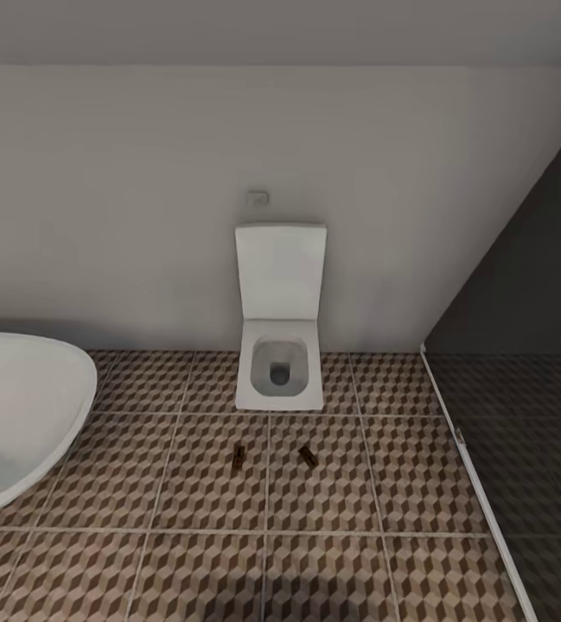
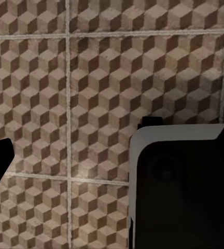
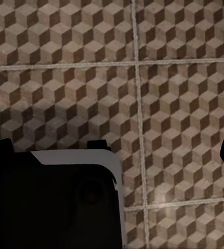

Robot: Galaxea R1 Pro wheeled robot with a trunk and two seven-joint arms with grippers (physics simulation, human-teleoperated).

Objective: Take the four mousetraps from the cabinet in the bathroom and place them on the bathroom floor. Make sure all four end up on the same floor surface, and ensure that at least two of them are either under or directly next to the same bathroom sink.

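The bathroom floor (image 1: 185,561) of cube-patterned tiles filled the head view, with one bathtub (image 1: 12,415) at the left and one toilet (image 1: 280,320) against the wall. Two mousetraps (image 1: 239,458) (image 1: 308,456) lay on the tiles just in front of the toilet, near each other but apart. Two therefore seemed still to be fetched; next would likely be a return to the cabinet. Whether either arm's jaws were open or closed could not be told.

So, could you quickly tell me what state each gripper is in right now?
Left gripper: cannot be told; its wrist view shows dark parts over the bathroom floor.
Right gripper: cannot be told; nothing shows between its dark parts.
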